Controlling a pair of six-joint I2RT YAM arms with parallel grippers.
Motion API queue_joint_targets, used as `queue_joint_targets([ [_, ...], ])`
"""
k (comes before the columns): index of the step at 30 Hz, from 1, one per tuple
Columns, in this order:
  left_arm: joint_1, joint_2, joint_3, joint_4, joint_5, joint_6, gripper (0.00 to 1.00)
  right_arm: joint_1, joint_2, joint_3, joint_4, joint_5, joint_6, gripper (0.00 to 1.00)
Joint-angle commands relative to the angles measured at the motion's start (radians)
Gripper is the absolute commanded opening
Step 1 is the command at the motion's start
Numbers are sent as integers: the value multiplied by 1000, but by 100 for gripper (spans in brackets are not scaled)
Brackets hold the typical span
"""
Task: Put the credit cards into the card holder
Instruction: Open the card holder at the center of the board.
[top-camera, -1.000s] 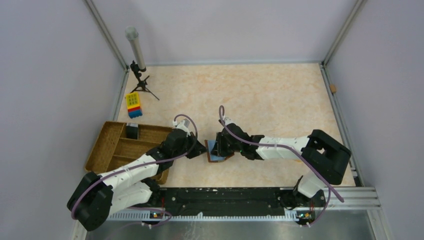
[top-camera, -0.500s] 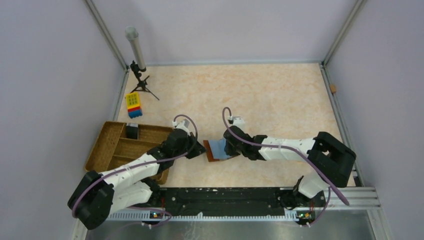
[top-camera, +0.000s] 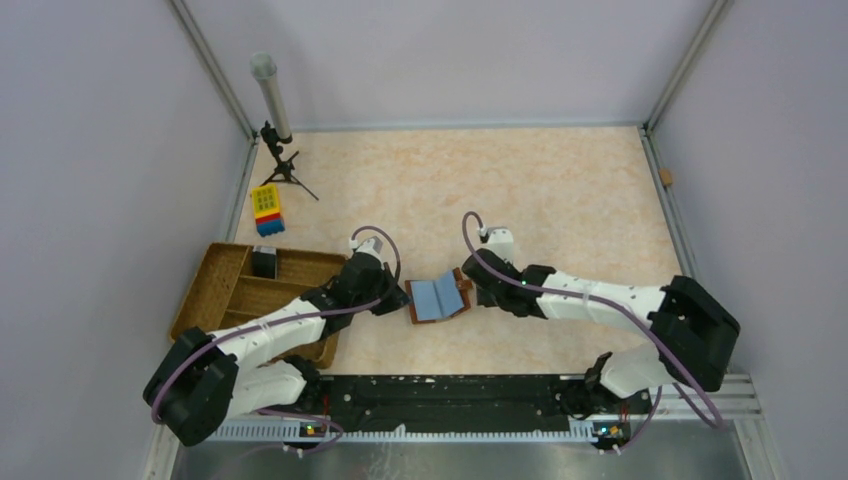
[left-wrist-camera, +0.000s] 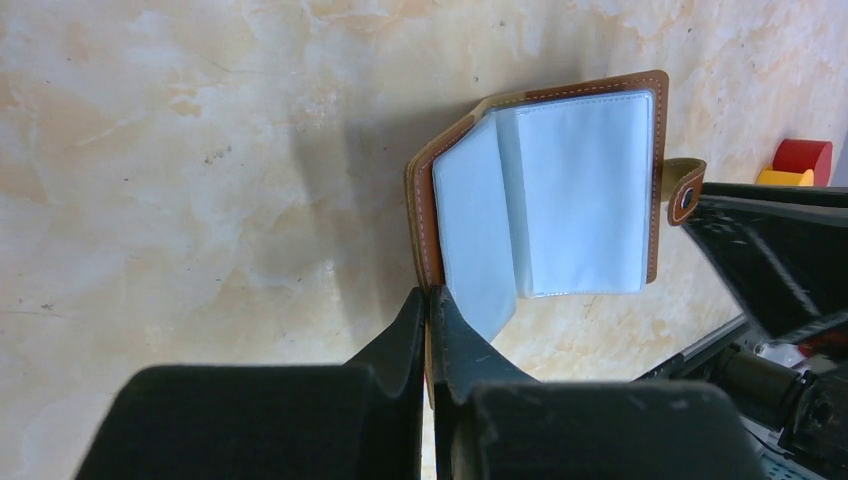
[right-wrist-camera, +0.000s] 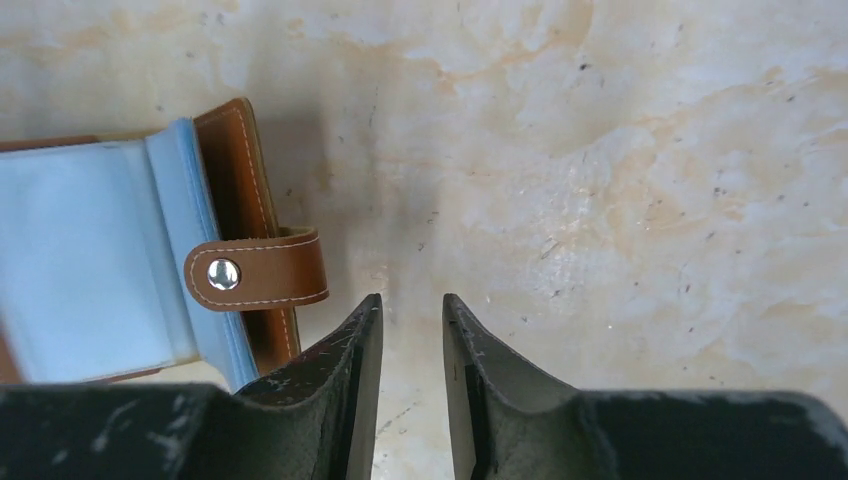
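Card holder (top-camera: 438, 299) lies spread open at the centre of the frame in the overhead view, brown covers down on the pale worktop (top-camera: 540, 190) and pale blue plastic leaves (left-wrist-camera: 585, 190) facing up. At far left, a yellow-and-blue block (top-camera: 267, 208) sits above a brown compartmented tray (top-camera: 197, 292). A small dark item (top-camera: 264, 262) rests in the tray's upper compartment, too small to identify.

Moving right, the left end effector (left-wrist-camera: 430, 300) is clamped on the edge of the holder's left cover, pinning that side to the worktop. Beyond the right cover, the strap (right-wrist-camera: 258, 271) with its metal snap sticks out loose. Just beside it hangs the right end effector (right-wrist-camera: 411, 302), its fingers a little apart with nothing between them and only bare worktop beneath.

No loose credit card can be made out in any view, and whether the leaves already hold one cannot be told. The step in hand appears to be readying the holder: unsnapped, laid open and steadied. The next move likely falls to the right arm. It should go back over the open holder while the left arm lets go of the holder and moves away.
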Motion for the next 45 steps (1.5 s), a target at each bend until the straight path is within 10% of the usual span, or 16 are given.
queue_joint_targets([
  [1,5,-14,31,0,-4,26,0,-15,-140,35,-7,-38,-62,30],
  [14,5,-4,26,24,17,24,0,-14,-74,86,298,-512,-155,31],
  [24,11,21,47,19,14,50,0,21,155,148,229,-379,-217,28],
  [37,42,-39,272,-289,-33,233,63,43,229,140,244,-301,-230,31],
  [45,271,-156,322,-482,38,270,75,77,301,208,120,-181,-217,39],
])
